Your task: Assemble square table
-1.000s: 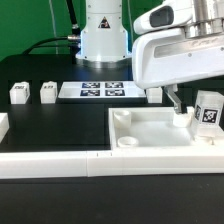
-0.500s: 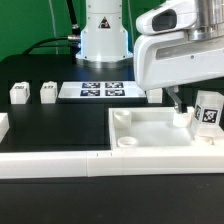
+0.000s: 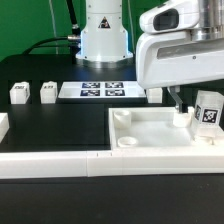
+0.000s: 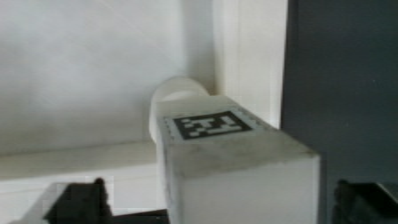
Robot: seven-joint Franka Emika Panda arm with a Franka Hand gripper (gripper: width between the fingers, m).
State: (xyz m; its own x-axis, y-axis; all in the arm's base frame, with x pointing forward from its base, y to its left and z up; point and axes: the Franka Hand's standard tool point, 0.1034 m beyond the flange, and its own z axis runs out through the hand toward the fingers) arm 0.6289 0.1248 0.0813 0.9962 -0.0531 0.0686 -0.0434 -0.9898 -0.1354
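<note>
Arm [image 3: 185, 55] slightly rightward, leg [image 4: 240, 165] between fingers [image 4: 75, 200]

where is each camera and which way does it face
Exterior view: off the arm, facing the robot base across the black table; arm and gripper show.
Wrist view: on the wrist, looking down at a tagged leg between the open gripper's fingers.
Shared: the gripper and the white table top.

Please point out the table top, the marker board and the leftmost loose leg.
table top [image 3: 160, 133]: exterior view, bare inner floor.
marker board [image 3: 100, 90]: exterior view, centre.
leftmost loose leg [image 3: 18, 93]: exterior view, front face.
</note>
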